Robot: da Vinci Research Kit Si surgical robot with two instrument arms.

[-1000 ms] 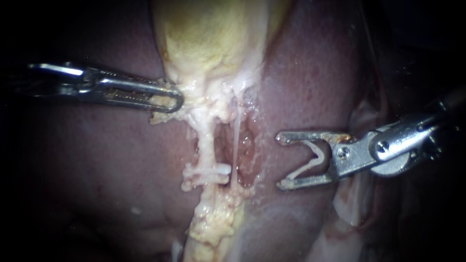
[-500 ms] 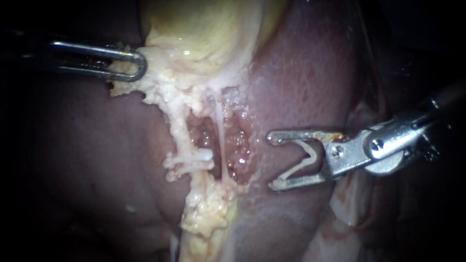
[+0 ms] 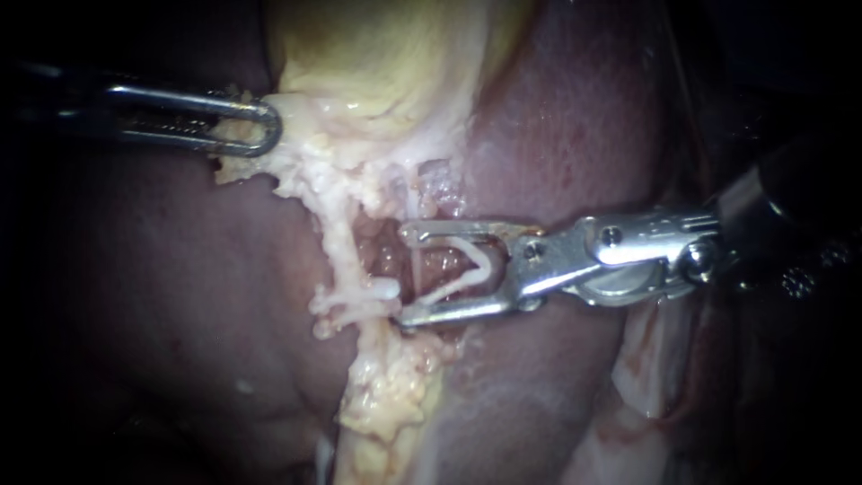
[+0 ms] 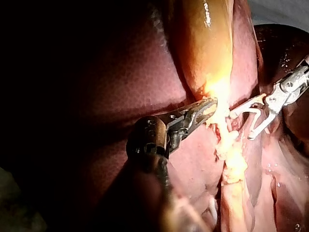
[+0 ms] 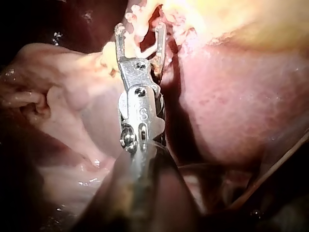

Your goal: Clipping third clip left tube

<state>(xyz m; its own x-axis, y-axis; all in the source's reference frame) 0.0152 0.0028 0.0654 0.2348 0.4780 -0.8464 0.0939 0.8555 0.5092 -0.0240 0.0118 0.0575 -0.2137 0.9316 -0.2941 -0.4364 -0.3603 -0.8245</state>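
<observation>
The right instrument (image 3: 406,275) had advanced leftward. Its wide jaws, astride the thin upright tube (image 3: 417,269), held a clip (image 3: 485,268) lying crosswise, mouth leftward. The left instrument (image 3: 269,126) pinched the gallbladder (image 3: 386,63).

The endoscope sits close, facing the gallbladder (image 3: 395,63) and liver (image 3: 575,135) head-on. Each wrist camera looks forward along its own shaft — the left instrument (image 4: 208,105), the right instrument (image 5: 140,29) — nearly as close. All three views share the clip (image 3: 471,265) and the gallbladder's lower end.
</observation>
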